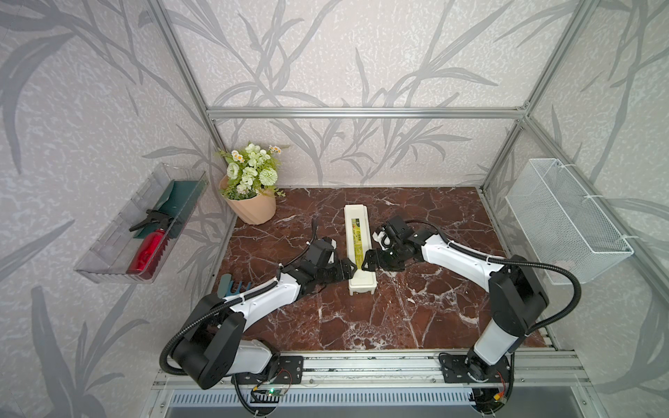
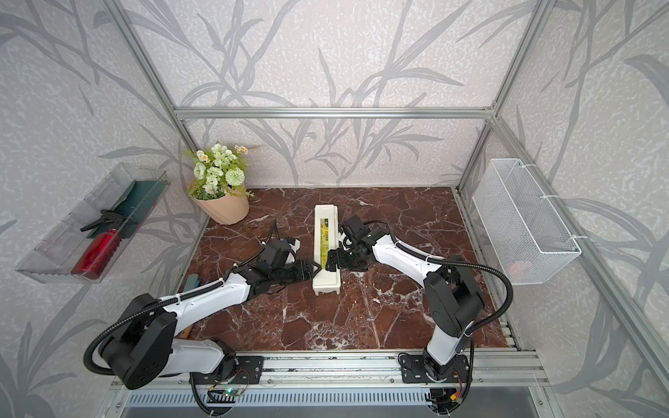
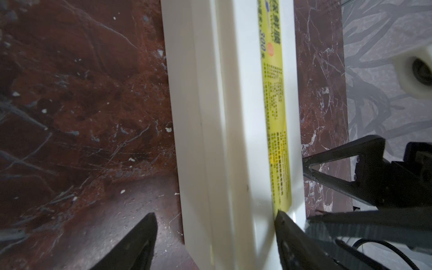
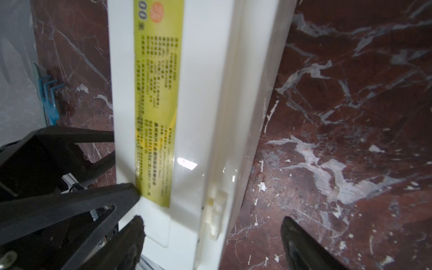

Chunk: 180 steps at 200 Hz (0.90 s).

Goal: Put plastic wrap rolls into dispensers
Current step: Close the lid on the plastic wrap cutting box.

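1. Since the left tool (image 3: 214, 214) and right tool (image 4: 211, 221) are both spread, pinching nothing, astride opposite edges of the shut dispenser (image 1: 358, 249) mid-counter (image 1: 362, 325), their tips may clash over the lid
2. The roll is unseen, maybe inside; a sideways nudge could skid the box
3. Pot (image 1: 253, 210), rake (image 1: 235, 286) and basket (image 1: 568, 217) sit well apart; nothing blocks

Peach flower pot (image 1: 253, 211) at far left corner of red-brown marble tabletop (image 1: 362, 318). Clear tray (image 1: 119, 224) on left wall holds red spray bottle (image 1: 146, 253), dark green item. White wire mesh basket (image 1: 564, 220) on right wall. Blue hand rake (image 1: 239, 288) near left edge
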{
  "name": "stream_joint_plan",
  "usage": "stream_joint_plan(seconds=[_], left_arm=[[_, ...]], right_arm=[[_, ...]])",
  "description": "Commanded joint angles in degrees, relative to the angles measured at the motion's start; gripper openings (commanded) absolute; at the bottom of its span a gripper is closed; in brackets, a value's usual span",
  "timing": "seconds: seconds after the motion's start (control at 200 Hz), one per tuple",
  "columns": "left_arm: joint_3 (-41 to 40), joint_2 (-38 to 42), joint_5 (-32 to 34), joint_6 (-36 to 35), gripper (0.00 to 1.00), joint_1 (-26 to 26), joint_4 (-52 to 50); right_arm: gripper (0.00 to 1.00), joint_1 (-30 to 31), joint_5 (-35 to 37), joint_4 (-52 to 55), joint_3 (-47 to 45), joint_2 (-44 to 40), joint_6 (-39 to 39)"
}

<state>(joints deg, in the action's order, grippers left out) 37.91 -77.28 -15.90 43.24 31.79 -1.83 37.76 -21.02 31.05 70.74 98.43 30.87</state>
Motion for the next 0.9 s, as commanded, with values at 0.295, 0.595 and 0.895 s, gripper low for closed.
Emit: stream_joint_plan(seconds=[0.295, 0.595, 0.895], left_arm=[[-0.3, 8.7, 7.6, -2.2, 0.79, -2.0, -10.0], [-4.4, 4.5, -0.6, -1.5, 0.27, -4.2, 0.0], [-5.9, 0.5, -7.6, -1.5, 0.25, -4.2, 9.6]], right_arm=[[0.87, 1.9, 0.6, -0.7, 2.1, 2.4, 2.7], [0.85, 2.5, 0.7, 2.7, 4.8, 4.6, 1.1], [0.87, 4.3, 3.6, 8.0, 8.0, 6.8, -0.4]])
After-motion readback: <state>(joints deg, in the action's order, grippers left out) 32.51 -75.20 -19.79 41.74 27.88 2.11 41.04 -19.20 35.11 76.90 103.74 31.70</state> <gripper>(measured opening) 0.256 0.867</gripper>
